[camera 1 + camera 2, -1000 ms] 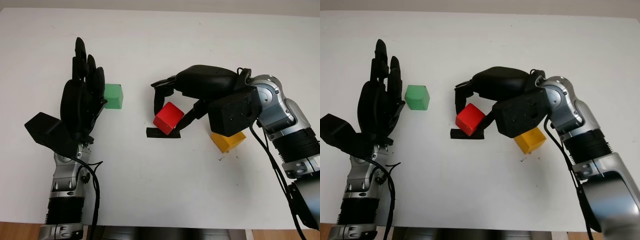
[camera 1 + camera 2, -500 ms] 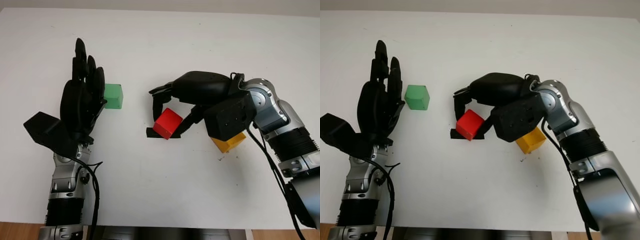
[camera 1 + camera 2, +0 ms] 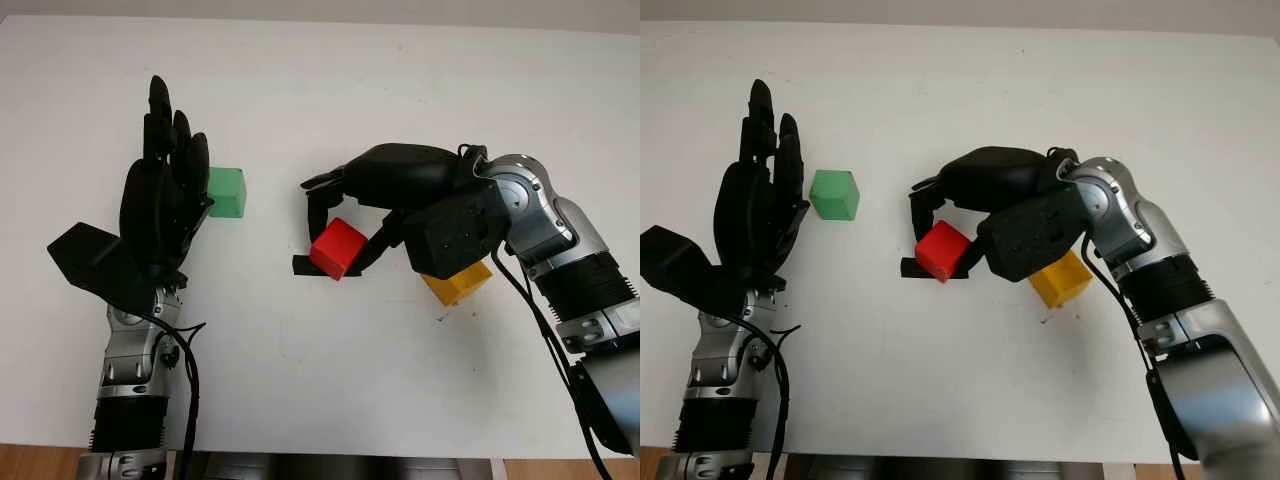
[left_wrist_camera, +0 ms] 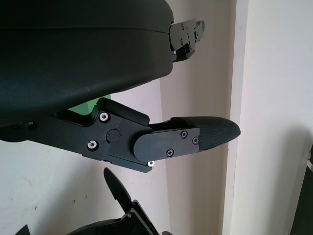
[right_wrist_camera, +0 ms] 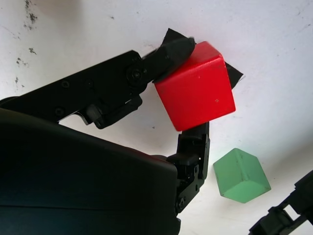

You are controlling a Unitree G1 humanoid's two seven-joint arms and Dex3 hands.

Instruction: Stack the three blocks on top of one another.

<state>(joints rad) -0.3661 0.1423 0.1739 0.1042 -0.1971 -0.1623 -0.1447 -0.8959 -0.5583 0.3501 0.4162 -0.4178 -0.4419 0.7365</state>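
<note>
My right hand (image 3: 340, 235) is shut on the red block (image 3: 337, 248), which tilts just above a black tape mark (image 3: 305, 266) at the table's middle. In the right wrist view the fingers (image 5: 168, 51) pinch the red block (image 5: 195, 93) from two sides. The yellow block (image 3: 458, 281) lies on the table under my right wrist, partly hidden by it. The green block (image 3: 227, 192) sits to the left, right beside my open left hand (image 3: 165, 190), which stands upright on its edge.
The white table (image 3: 320, 370) has its front edge at the bottom of the head views. The green block (image 5: 240, 176) also appears in the right wrist view, beyond the red one. A small dark speck (image 3: 440, 319) marks the table near the yellow block.
My right hand has shifted slightly with the red block, turning it and keeping it over the tape mark. The left hand and the green block have not moved.
</note>
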